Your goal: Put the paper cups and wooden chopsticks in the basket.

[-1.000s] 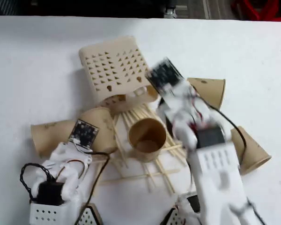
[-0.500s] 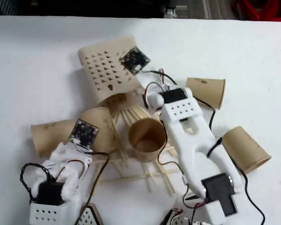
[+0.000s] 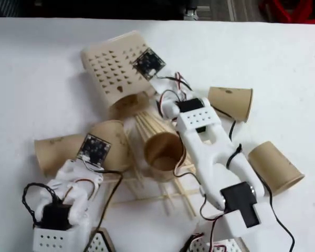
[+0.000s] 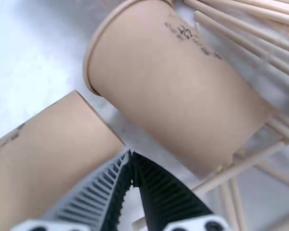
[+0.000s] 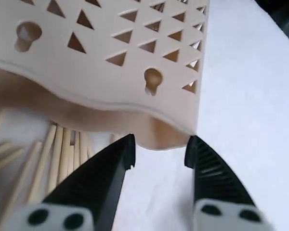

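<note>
Barely started — cups (image 3: 165,152), chopsticks (image 3: 147,123) loose around tipped basket (image 3: 110,65), right gripper (image 5: 160,144) spread at its rim, left gripper (image 4: 132,161) pinched empty.

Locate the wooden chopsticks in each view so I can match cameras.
High view: chopsticks heaped mid-table, between the tipped basket and the upright cup.
Left wrist view: chopsticks spread behind the lying cup, beyond the left gripper.
Right wrist view: chopsticks on the table at the basket's mouth, beside the right gripper.
Shared landmark: the basket links high and right wrist views; the lying cup links high and left wrist.
</note>
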Motion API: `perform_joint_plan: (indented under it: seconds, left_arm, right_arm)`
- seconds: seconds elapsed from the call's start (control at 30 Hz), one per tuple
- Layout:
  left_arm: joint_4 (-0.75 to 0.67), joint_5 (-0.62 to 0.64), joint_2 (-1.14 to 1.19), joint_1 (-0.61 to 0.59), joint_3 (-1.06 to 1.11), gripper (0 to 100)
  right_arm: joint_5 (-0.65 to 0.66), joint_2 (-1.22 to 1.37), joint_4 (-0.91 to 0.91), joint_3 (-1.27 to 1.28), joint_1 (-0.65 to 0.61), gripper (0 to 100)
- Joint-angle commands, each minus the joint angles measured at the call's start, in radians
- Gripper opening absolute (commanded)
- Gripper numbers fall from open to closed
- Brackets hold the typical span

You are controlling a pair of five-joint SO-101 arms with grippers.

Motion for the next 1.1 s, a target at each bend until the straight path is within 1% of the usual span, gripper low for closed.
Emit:
perform_joint_plan:
  seconds: [0.0,0.07,0.17,0.27,0.57,0.73,0.8,0.9,0.97,1.0,1.07]
  left_arm:
    - [-0.003,-0.011,-0.004,-0.01,-0.02,2]
    - [-0.003,-0.011,-0.004,-0.01,-0.02,2]
    - [-0.003,-0.011,-0.004,-0.01,-0.02,2]
    - [-0.003,-0.011,-0.004,-0.01,-0.018,2]
    - [-0.038,-0.011,-0.004,-0.01,0.017,2]
    - [-0.037,-0.011,-0.004,-0.01,0.017,2]
    - [-0.034,-0.011,-0.004,-0.01,0.017,2]
    - [-0.032,-0.011,-0.004,-0.01,0.017,2]
    - [-0.032,-0.011,-0.004,-0.01,0.017,2]
    - [-0.034,-0.011,-0.004,-0.01,0.017,2]
    - [-0.034,-0.011,-0.004,-0.01,0.017,2]
  right_arm:
    - [0.005,-0.002,-0.067,-0.029,0.01,17.1]
    - [0.005,-0.007,-0.071,-0.029,0.004,13.0]
    - [0.012,-0.022,-0.079,-0.035,0.005,1.5]
    - [0.005,-0.084,-0.064,-0.028,0.018,2.2]
    - [0.003,-0.326,0.102,-0.034,0.035,2.0]
    - [0.012,-0.337,0.133,-0.028,0.027,2.2]
    - [0.031,-0.303,0.156,-0.029,0.025,6.3]
    - [0.157,-0.246,0.18,-0.029,0.025,21.5]
    - [0.21,-0.205,0.18,-0.029,0.025,30.5]
    - [0.224,-0.182,0.177,-0.029,0.025,33.6]
    - [0.255,-0.137,0.173,-0.034,0.007,35.9]
